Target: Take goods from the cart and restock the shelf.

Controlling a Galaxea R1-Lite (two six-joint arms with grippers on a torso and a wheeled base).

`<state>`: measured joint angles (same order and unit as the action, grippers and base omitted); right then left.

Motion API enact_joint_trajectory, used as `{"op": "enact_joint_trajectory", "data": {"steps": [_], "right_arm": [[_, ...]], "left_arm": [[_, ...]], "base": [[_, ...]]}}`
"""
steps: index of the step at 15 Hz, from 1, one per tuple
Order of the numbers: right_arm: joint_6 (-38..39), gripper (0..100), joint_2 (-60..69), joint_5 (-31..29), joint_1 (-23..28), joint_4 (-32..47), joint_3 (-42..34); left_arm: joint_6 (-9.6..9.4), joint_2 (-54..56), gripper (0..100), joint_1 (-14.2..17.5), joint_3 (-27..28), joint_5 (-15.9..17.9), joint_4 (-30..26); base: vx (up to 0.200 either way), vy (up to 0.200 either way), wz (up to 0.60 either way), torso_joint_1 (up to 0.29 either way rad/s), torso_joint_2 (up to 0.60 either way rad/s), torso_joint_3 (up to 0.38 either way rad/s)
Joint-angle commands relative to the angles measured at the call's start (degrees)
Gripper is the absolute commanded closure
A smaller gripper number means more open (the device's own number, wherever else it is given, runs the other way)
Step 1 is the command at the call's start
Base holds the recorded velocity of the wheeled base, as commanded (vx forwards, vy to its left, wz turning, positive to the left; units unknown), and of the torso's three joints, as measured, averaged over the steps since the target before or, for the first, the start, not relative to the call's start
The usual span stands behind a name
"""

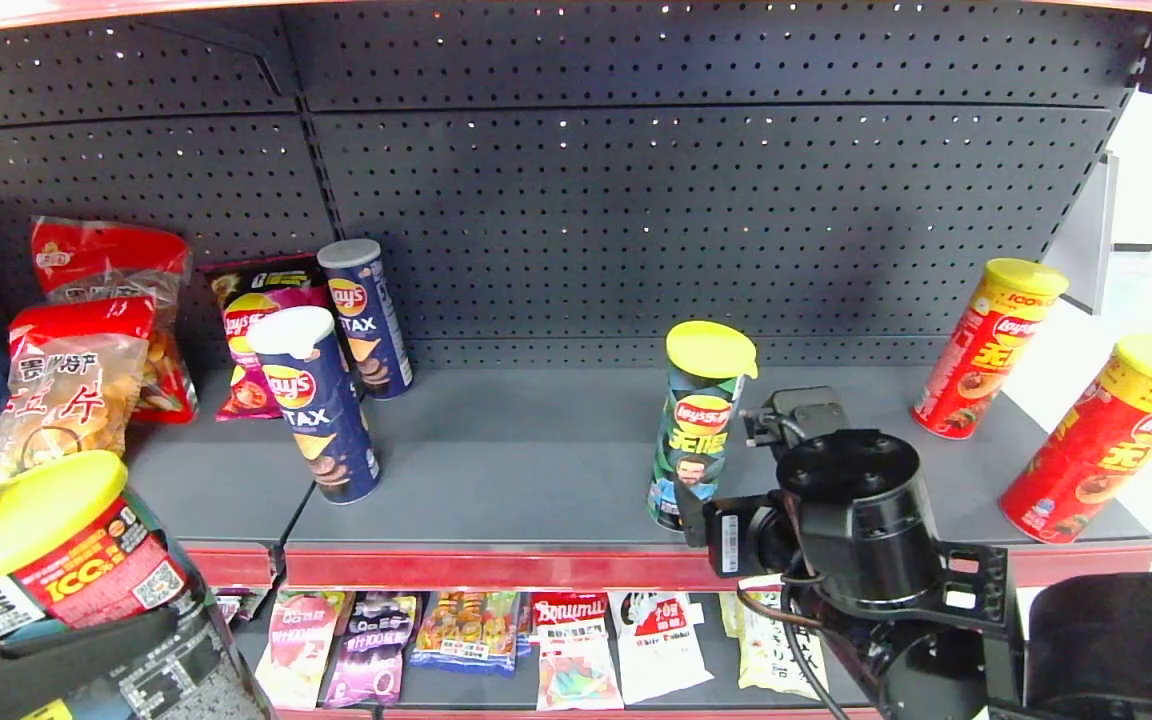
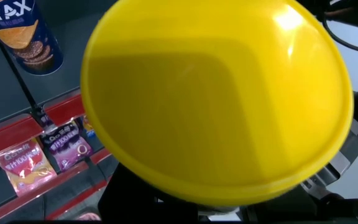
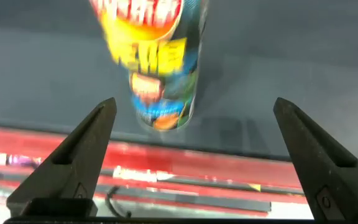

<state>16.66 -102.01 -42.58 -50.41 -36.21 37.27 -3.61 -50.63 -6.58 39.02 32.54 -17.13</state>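
At the left end of the shelf (image 1: 536,450) we see a red snack bag (image 1: 76,385) leaning in front of a second red bag (image 1: 116,270). Just beside them a purple chip bag (image 1: 258,330) is propped against the pegboard back (image 1: 696,200). Next to it stand two dark blue chip cans: the white-lidded can (image 1: 314,405) near the front edge, the grey-lidded can (image 1: 368,318) close to the back. Towards the right end we find a rear red chip can (image 1: 988,348) and a front red chip can (image 1: 1101,440), both yellow-lidded and apart. On the tier below lie a pink packet (image 1: 301,640), a purple packet (image 1: 376,645), a blue packet (image 1: 466,630), a red-and-white packet (image 1: 574,650) and a white packet (image 1: 658,640) in a row.
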Motion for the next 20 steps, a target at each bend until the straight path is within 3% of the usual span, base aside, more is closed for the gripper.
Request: {"op": "enact_joint_trajectory", "data": {"steps": [1,20], "right_arm": [[-0.1,0,0.2,0.0,-0.2,0.0,-0.4],[-0.4,0,14.2,0.5,3.7,0.1,-6.6]], "left_arm": [[0.00,0.0,100,0.0,-0.1,0.0,0.0],[0.00,0.9,100,0.1,-1.9,-0.1,0.0]], "base": [[0.000,0.000,0.00,0.000,0.00,0.000],[0.000,0.000,0.00,0.000,0.00,0.000]]}}
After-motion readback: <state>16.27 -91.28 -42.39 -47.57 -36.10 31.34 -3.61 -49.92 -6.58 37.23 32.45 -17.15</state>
